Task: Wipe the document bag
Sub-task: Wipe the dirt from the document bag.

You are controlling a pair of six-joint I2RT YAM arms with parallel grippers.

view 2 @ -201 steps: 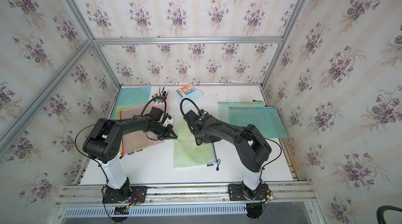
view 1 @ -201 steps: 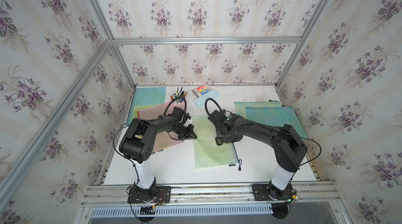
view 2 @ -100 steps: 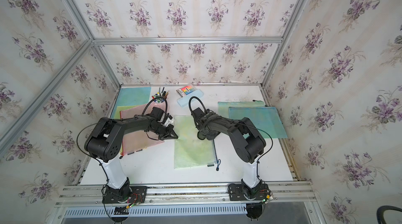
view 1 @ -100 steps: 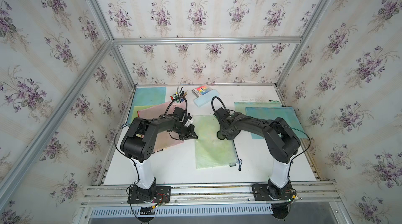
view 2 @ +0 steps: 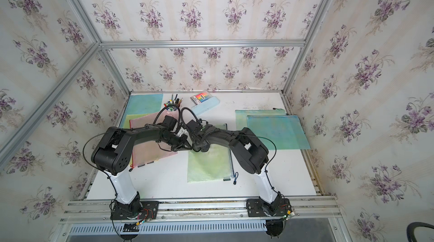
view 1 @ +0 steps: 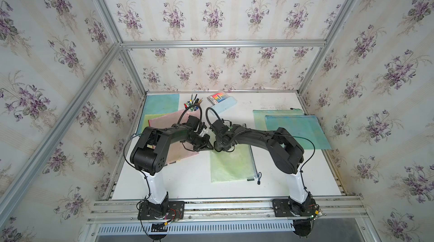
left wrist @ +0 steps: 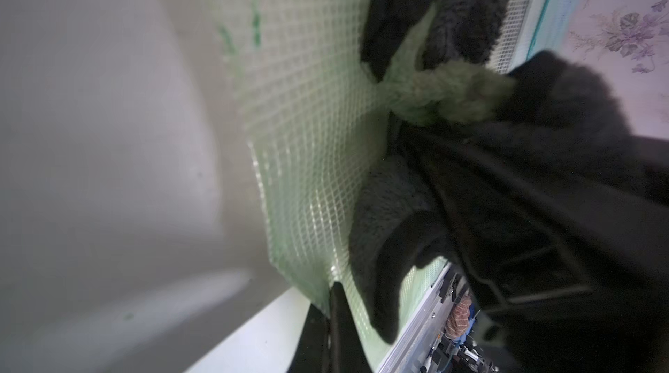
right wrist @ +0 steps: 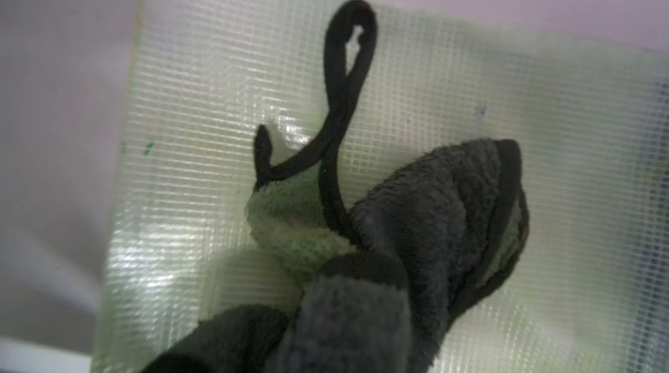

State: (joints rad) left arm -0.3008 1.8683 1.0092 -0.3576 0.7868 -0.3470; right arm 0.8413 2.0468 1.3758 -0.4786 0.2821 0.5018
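White tabletop (view 1: 187,182); left hand (view 1: 209,145) pinches the pale green mesh document bag (view 1: 231,165), right hand (view 1: 219,148) clamps a grey fluffy cloth (right wrist: 434,208); I'd stroke flat, slowly.

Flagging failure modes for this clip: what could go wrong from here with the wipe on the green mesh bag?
The bunched grey-and-green terry cloth in the right tool may skip the green marks near the edge of the pale green mesh document bag. The left tool sits very close; they could collide.

Six document bags (view 1: 231,165), one cloth (right wrist: 434,208), one pen cup (view 1: 193,109), one marker box (view 1: 217,96), one blue case (view 1: 224,107).
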